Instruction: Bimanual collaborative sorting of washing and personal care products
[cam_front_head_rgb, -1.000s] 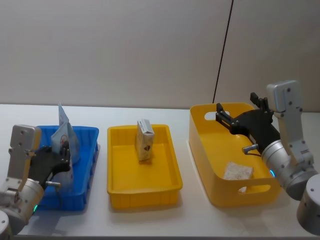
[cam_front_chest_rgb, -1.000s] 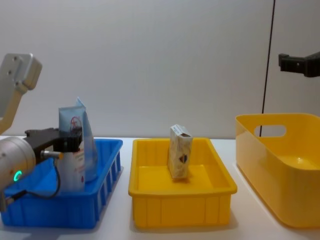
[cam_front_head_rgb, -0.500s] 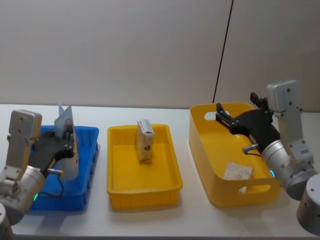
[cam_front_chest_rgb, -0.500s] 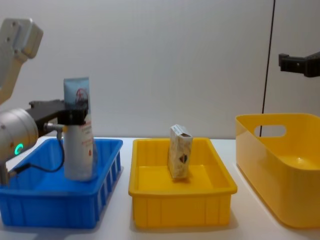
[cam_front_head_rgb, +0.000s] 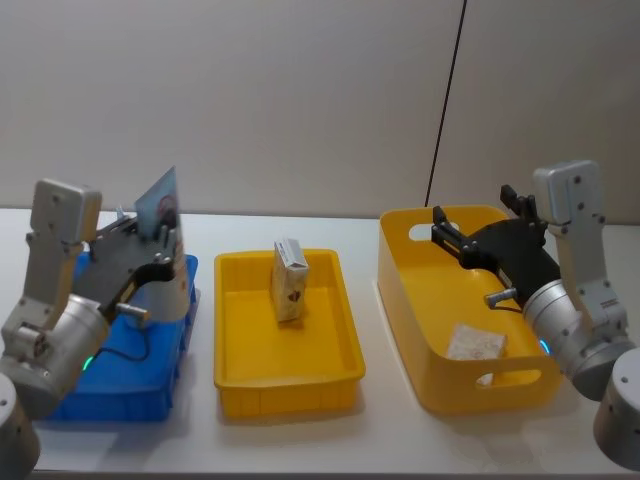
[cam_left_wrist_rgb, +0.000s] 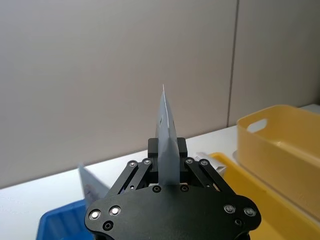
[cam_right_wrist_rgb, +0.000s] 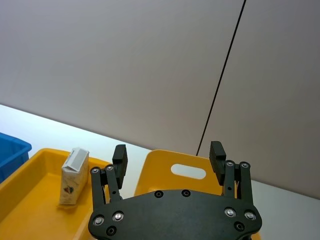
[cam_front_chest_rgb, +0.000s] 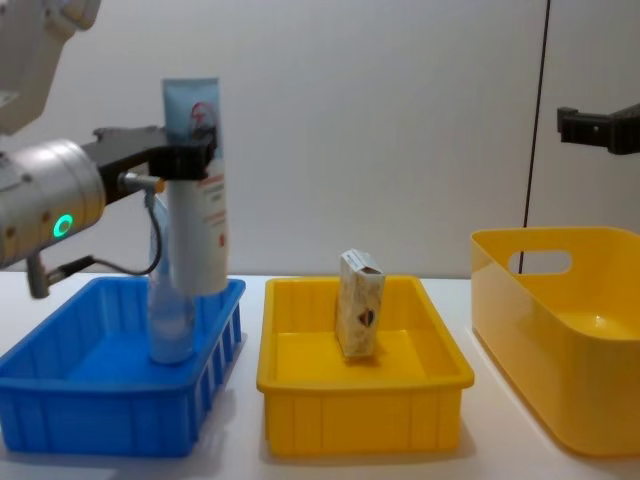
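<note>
Chest view: I see the left gripper (cam_front_chest_rgb: 188, 158) clamped across the upper part of the white tube (cam_front_chest_rgb: 207, 235), with the tube's wider end hanging below the fingers.
Grip: pinching just under the flat crimped end lets the tube hang upright, and I judge that keeps it from swinging.
Left wrist view: the tube stands edge-on between the closed fingers, so the pads press its flat faces.
Tube position: its lower end sits near the rim of the blue bin (cam_front_chest_rgb: 100, 425), just beside the bluish tube (cam_front_chest_rgb: 168, 320) standing in the bin beneath the gripper.
Height: I think it is held this high to clear the bin wall.
Yellow tray (cam_front_chest_rgb: 360, 425): beyond the left gripper toward the other arm, with a small carton (cam_front_chest_rgb: 360, 305) upright in it.
Right gripper (cam_right_wrist_rgb: 168, 151): fingers spread wide and empty, raised over the deep yellow bin (cam_front_head_rgb: 400, 290).
Flat carton (cam_front_head_rgb: 475, 343): it lies on that bin's floor, below the right gripper.
Right pose: I take it as waiting for a handover or its own pick, but I can't tell which.
</note>
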